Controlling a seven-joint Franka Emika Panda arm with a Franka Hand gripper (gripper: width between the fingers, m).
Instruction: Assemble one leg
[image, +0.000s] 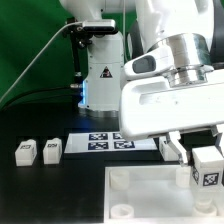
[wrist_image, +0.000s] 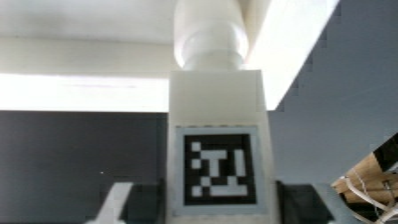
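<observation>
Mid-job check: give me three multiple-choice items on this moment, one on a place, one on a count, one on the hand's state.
1. Where is the held leg?
A) over the white panel, at the exterior view's right
B) on the marker board
C) by the arm's base

2. How many loose legs lie on the black table at the exterior view's left?
A) none
B) two
C) four

3. The hand is:
A) open
B) out of view
C) shut on the held leg

Answers: 1 A, its tagged face hangs above the panel. 2 B, they lie side by side. 3 C, the fingers flank it in the wrist view.
</observation>
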